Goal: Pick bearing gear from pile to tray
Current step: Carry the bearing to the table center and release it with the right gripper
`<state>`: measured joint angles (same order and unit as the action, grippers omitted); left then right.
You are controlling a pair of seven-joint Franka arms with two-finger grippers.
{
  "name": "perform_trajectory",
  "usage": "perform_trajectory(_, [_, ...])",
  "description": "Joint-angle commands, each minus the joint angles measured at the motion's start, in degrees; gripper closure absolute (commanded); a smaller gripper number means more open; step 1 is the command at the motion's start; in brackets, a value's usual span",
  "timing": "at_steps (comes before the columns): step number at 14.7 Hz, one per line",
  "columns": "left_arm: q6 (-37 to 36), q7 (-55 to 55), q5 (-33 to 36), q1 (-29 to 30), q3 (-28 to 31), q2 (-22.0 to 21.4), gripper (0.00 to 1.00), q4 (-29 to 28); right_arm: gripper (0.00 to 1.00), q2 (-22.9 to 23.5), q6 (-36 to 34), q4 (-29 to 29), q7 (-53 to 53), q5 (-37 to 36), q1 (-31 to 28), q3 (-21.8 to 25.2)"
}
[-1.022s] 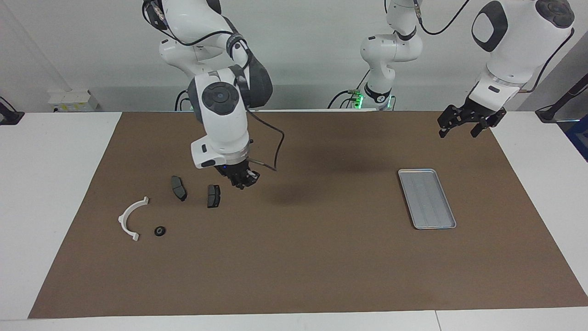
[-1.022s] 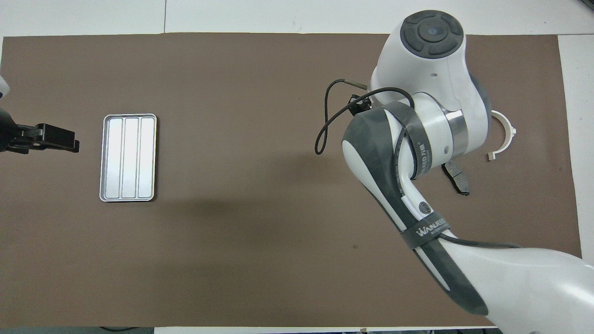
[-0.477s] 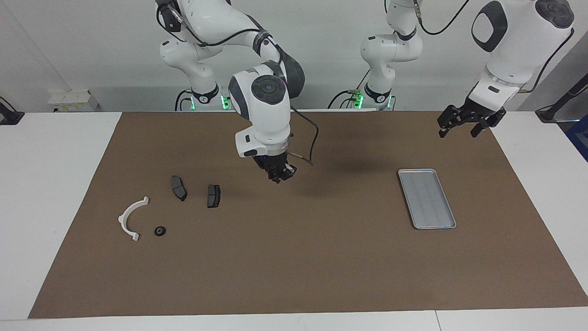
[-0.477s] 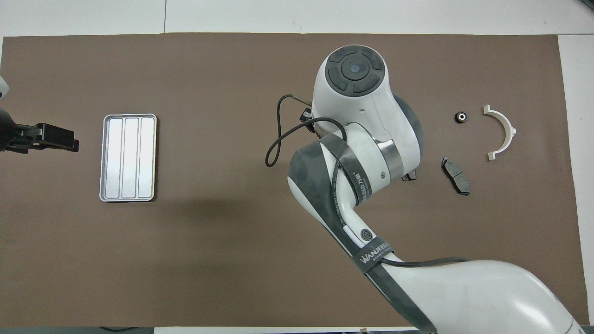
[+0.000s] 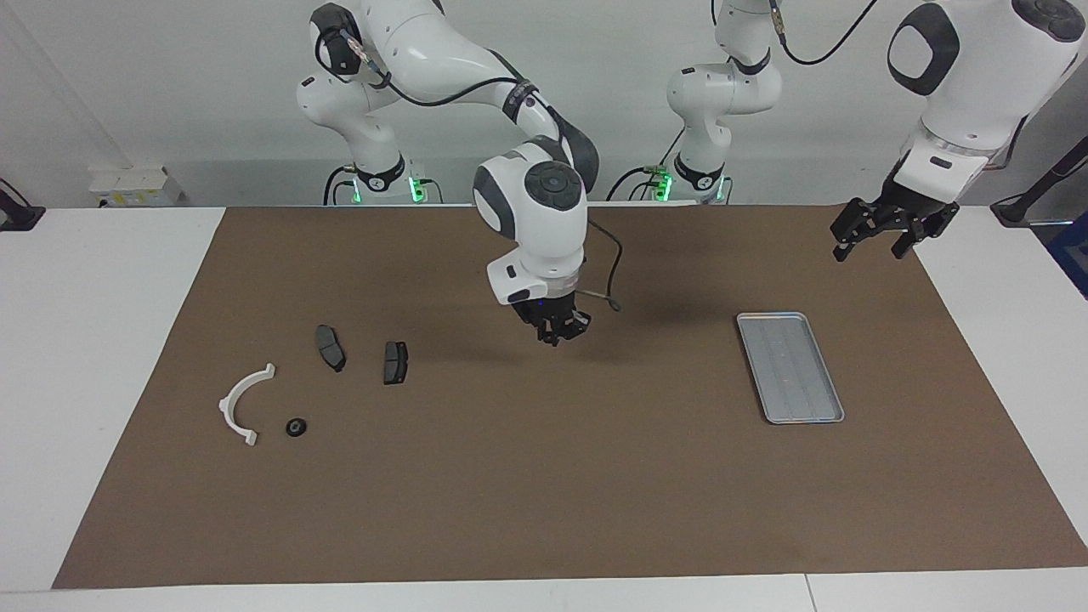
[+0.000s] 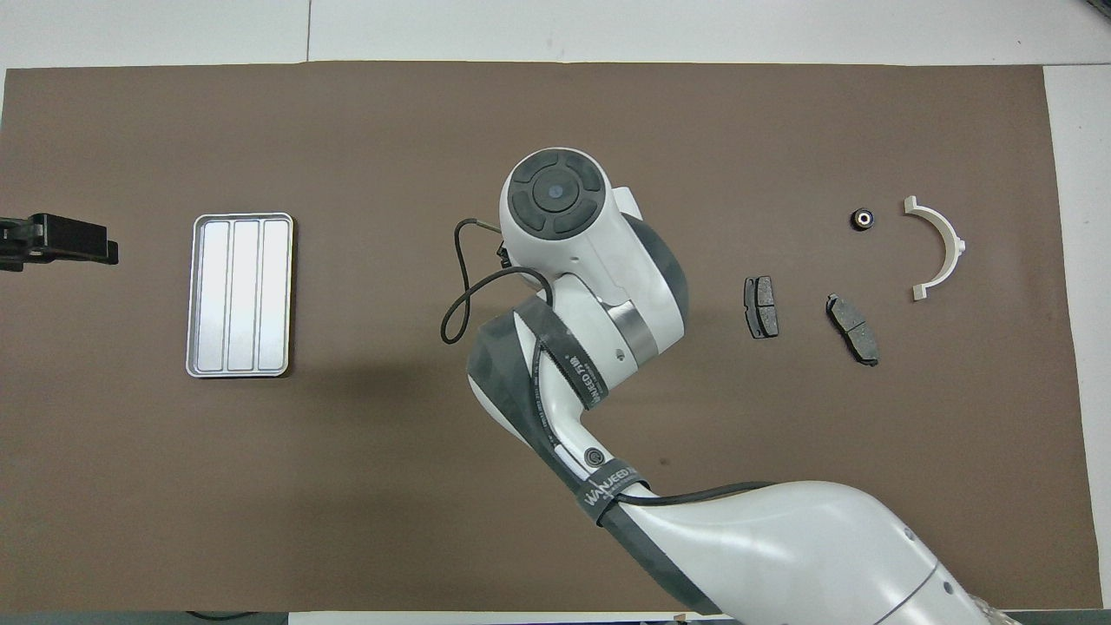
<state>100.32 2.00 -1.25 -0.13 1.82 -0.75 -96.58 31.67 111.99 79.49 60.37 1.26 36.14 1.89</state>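
The pile lies toward the right arm's end of the mat: a white arc [image 5: 242, 404] [image 6: 942, 247], two dark grey pads [image 5: 330, 347] [image 5: 395, 362] and a small black round bearing gear [image 5: 296, 427] [image 6: 860, 219]. The silver tray [image 5: 790, 367] [image 6: 240, 295] sits bare toward the left arm's end. My right gripper [image 5: 557, 330] hangs shut above the middle of the mat, between pile and tray. I cannot tell whether a small part sits between its tips. In the overhead view its own wrist hides it. My left gripper [image 5: 875, 242] [image 6: 61, 247] waits open above the mat's edge beside the tray.
A brown mat [image 5: 544, 510] covers the white table [image 5: 102, 340]. A loose black cable [image 5: 608, 272] loops off the right wrist. Nothing stands on the mat between the pile and the tray.
My right gripper has travelled, still shut, from just above the pads to over the mat's middle, toward the tray. The left gripper has drifted slightly toward its own end of the table.
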Motion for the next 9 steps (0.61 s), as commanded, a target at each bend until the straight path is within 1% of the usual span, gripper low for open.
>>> perform_trajectory(1, [5.2, 0.7, -0.3, 1.5, -0.4, -2.5, 0.0, -5.2, 1.0, 2.3, 3.1, -1.0, -3.8, 0.1, 1.2, 0.1])
perform_trajectory(3, [5.7, 0.7, -0.3, 1.5, -0.4, -2.5, 0.0, -5.3, 1.0, 2.5, 3.8, 0.3, -6.4, 0.1, 1.8, 0.0])
perform_trajectory(5, [5.6, 0.7, -0.3, 1.5, -0.5, -2.7, 0.0, -5.6, 1.0, 2.5, 6.5, 3.0, -7.0, 0.1, 2.2, 0.0])
perform_trajectory(9, [7.3, 1.0, -0.3, 1.6, -0.5, -5.0, 0.0, -10.5, 1.0, 2.6, 10.4, 8.6, -9.2, -0.1, 3.4, 0.0])
